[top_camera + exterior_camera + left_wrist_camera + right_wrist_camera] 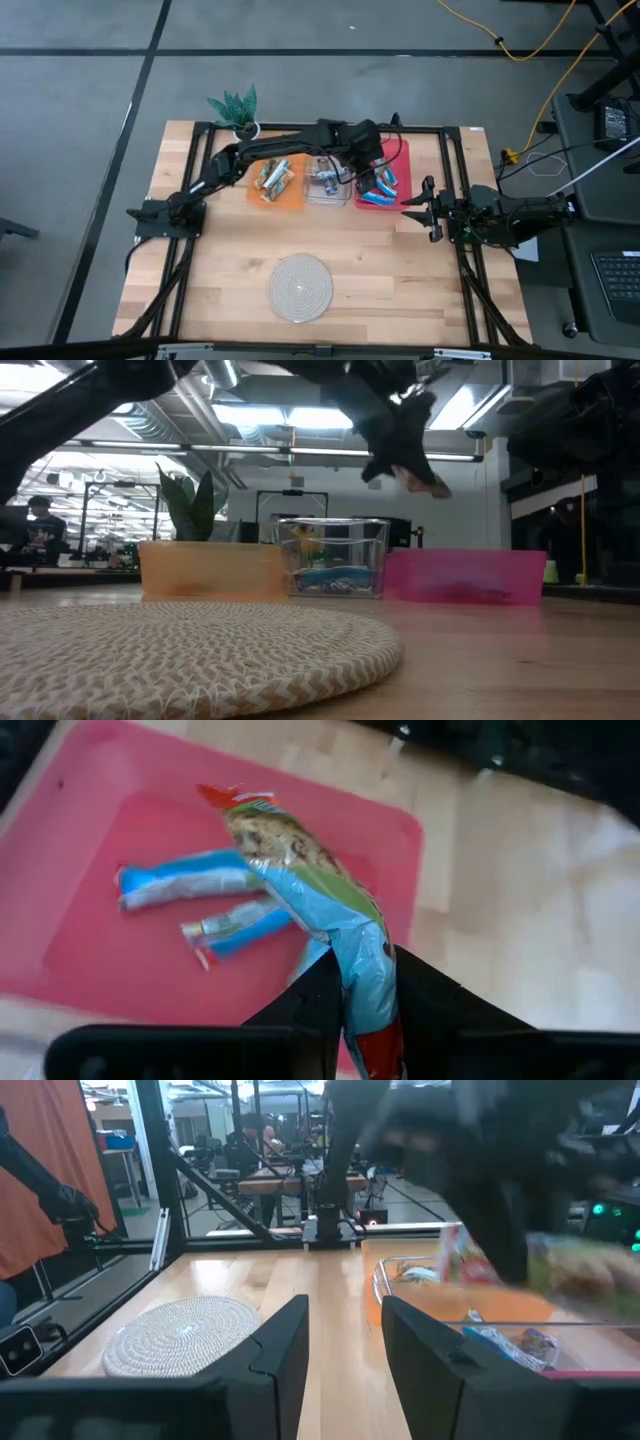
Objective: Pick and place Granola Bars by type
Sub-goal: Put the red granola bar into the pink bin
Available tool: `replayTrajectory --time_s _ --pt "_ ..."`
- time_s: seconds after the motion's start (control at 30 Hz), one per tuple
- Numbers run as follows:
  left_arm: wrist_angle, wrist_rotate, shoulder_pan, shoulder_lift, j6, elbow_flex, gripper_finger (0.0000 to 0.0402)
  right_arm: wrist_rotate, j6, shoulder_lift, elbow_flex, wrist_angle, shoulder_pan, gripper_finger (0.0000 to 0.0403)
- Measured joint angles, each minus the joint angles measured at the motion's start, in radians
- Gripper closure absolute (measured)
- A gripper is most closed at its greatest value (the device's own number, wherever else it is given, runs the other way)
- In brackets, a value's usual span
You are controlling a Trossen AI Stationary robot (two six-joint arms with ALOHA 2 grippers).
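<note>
Granola Bars (215,890), glossy crinkled foil, lie in smooth red bin (90,840).

Left hand (368,172) over rightmost bin (400,150); mat (300,287) nearer front.

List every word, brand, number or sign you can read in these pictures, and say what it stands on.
None can be read.
Held granola bar in the left hand: printing on the wrapper too blurred to read.
Blue bars in the red bin: no legible text.
Bars in the clear bin and orange bin: too small to read.
</note>
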Motion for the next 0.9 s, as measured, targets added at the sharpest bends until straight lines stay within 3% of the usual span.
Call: replayTrajectory --time_s 0.43,0.9 --pt "0.17 0.062 0.003 0.073 0.103 0.0 0.0336 0.0 0.0 0.004 0.0 0.0 0.0 0.0271" --pt "0.173 0.052 0.017 0.142 0.112 0.0 0.0335 0.0 0.0 0.004 0.0 0.0 0.0 0.0271"
